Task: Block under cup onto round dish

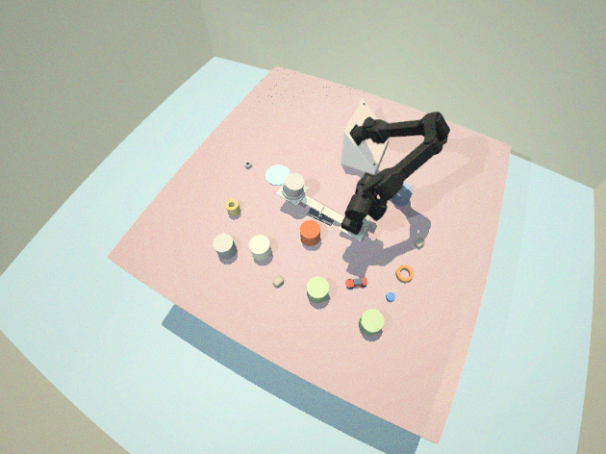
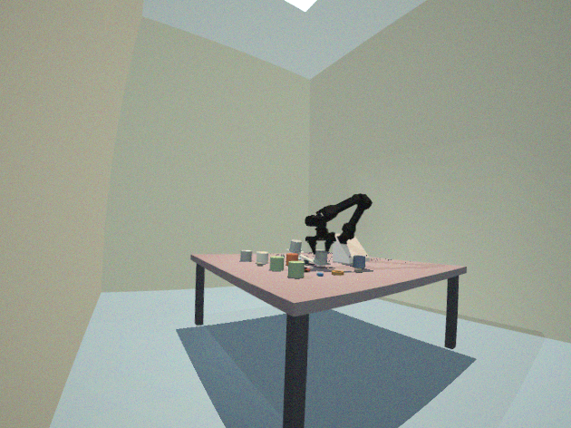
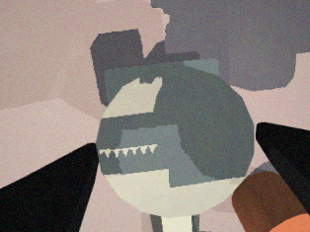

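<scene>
The balance carries a pale grey cup on each end. The far cup stands on the end beside the round dish and sits higher than the near one. The near cup stands on the lower end, mostly hidden by the arm in the top view. My gripper is open and empty, directly above the near cup, with a fingertip on either side of its top in the wrist view. The block is on the table. The dish is bare.
An orange-red cylinder is close beside the balance. A white wedge and a blue cylinder are near the arm. A toy car, green cylinders and a cream cylinder stand on the front side.
</scene>
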### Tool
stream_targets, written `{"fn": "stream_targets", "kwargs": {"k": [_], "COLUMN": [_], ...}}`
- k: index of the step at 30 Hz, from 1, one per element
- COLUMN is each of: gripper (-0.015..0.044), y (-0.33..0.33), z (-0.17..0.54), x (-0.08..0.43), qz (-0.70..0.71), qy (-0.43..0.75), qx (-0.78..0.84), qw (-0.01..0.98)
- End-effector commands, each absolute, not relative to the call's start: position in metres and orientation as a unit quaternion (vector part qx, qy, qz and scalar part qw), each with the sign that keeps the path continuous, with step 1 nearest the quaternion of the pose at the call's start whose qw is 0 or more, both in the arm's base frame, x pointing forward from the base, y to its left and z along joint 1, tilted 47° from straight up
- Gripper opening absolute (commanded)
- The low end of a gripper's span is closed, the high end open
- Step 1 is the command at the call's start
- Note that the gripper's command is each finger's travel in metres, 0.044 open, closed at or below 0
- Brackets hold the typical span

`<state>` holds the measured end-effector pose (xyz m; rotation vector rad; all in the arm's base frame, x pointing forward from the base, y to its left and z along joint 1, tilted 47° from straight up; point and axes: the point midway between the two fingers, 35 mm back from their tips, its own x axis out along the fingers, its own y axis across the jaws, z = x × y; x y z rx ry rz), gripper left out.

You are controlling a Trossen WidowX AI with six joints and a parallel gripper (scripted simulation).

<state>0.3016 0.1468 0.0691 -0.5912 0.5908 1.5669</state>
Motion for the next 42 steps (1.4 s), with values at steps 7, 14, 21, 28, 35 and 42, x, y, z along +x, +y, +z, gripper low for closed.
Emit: {"fn": "stream_targets", "kwargs": {"k": [7, 14, 21, 28, 35, 42], "gripper": [0.0440, 0.0440, 0.0322, 0.0216, 0.0032, 0.0000], "y": [0.159, 0.166, 0.166, 0.166, 0.160, 0.154], "z": [0.058, 0.051, 0.051, 0.051, 0.056, 0.061], "x": [0.299, 0.297, 0.297, 0.297, 0.300, 0.302], "qz": [0.684, 0.685, 0.685, 0.685, 0.684, 0.684], "qy": [0.260, 0.259, 0.259, 0.259, 0.260, 0.261], "qx": [-0.256, -0.255, -0.255, -0.255, -0.256, -0.257], "qw": [0.631, 0.631, 0.631, 0.631, 0.631, 0.631]}}
